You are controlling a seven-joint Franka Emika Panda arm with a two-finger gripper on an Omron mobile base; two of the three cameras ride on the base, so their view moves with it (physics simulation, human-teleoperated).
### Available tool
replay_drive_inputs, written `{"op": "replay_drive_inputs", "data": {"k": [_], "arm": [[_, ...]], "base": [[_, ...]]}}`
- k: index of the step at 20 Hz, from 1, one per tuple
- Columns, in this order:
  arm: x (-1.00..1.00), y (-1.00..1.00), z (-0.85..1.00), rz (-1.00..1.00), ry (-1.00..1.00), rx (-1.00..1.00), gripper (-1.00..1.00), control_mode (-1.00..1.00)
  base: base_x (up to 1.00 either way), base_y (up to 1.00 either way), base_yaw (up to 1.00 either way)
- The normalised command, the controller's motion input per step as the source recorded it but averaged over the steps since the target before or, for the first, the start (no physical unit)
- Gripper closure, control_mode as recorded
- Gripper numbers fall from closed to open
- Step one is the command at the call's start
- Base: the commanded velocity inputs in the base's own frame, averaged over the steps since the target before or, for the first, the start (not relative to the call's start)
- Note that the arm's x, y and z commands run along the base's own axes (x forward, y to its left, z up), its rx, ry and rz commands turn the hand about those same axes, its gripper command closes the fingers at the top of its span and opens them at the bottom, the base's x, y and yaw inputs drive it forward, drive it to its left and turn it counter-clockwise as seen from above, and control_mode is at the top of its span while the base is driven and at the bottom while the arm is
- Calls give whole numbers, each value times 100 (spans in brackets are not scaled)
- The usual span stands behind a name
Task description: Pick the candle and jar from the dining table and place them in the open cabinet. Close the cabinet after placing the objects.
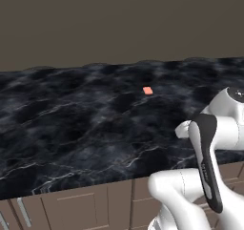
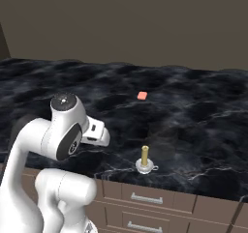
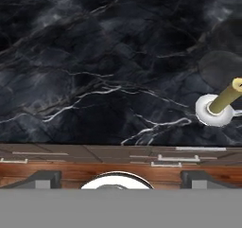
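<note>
Now, the candle [image 2: 144,160] stands upright in its small clear holder close to the front edge of the bench [image 2: 193,111], just above the drawer fronts [image 2: 145,198]; in the hand view it sits far to the right [image 3: 222,101], with its stick leaning toward the frame's corner only because the camera is tilted. The see-through jar shows only faintly, just behind the candle, so treat the candle as your first pick. The end effector [image 3: 116,177] holds nothing, and its two dark tips stand wide apart at the bottom of the hand view, well off to one side of the candle. You should shift the hand sideways until the stick lies between the tips, then come down over it from above. Judging by the thin stick and light holder, closing low on the holder's body, clear of the tiny side handle, looks safer than pinching the stick alone. Ignore the flat salmon-orange piece [image 2: 142,95] farther back on the bench; it is well apart and not yours to move.
</note>
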Motion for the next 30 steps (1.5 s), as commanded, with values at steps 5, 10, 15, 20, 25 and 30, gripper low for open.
{"op": "replay_drive_inputs", "data": {"k": [5,10,15,20,25,30], "arm": [[0,-32,0,0,-5,0,-100,-100],[7,-30,0,0,-5,-4,-100,-100],[16,-28,0,0,-3,-8,-100,-100],[20,-25,10,-1,0,-9,-100,-100],[23,-25,17,-6,0,-3,-100,-100],[27,-21,21,-8,0,0,-100,-100]], "base": [[0,0,0],[0,0,0],[0,0,0],[0,0,0],[0,0,0],[0,0,0]]}}
